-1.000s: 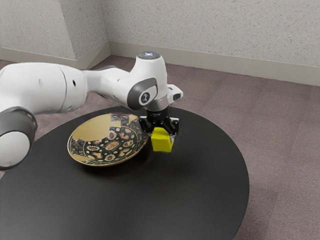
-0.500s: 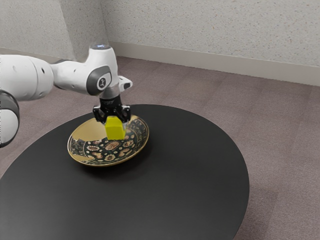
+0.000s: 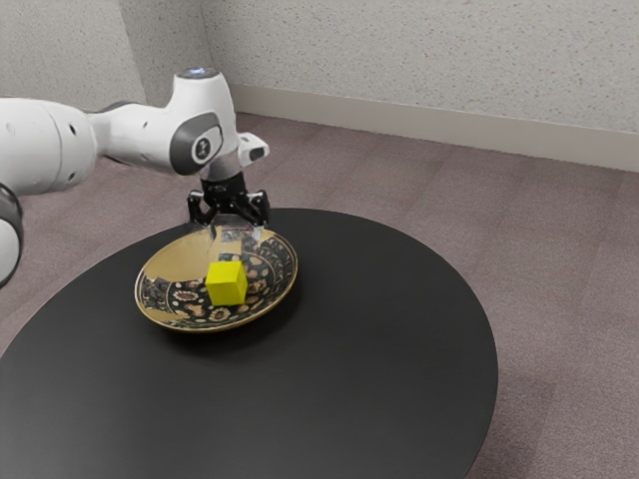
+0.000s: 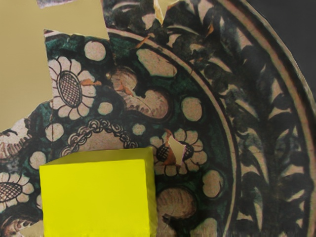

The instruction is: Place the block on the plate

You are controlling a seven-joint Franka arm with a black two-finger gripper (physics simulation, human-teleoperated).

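While our black two-finger gripper hangs over the painted plate, its fingers stand well spread, with nothing held between them. The yellow block lies below the fingertips and apart from them, inside the plate near the middle, with one flat face up. We see the plate's patterned floor around it and its curved wall well clear of the block's sides.

The plate sits on the round black table, near the table's far edge and toward the exterior view's left. Its wide rim is gold, and a plain gold patch covers the part toward the exterior view's upper left; the rest carries dark green and cream flower work. From our wrist we make out a white-petalled flower with a netted dark centre, and a ring of scrollwork that the block partly covers. A second flower, just beside the block, has a pale patch across it.

Our white arm comes in from the exterior view's left, its hand pointing down. Beyond the table we see a brownish carpet, a pale baseboard and a speckled grey wall.
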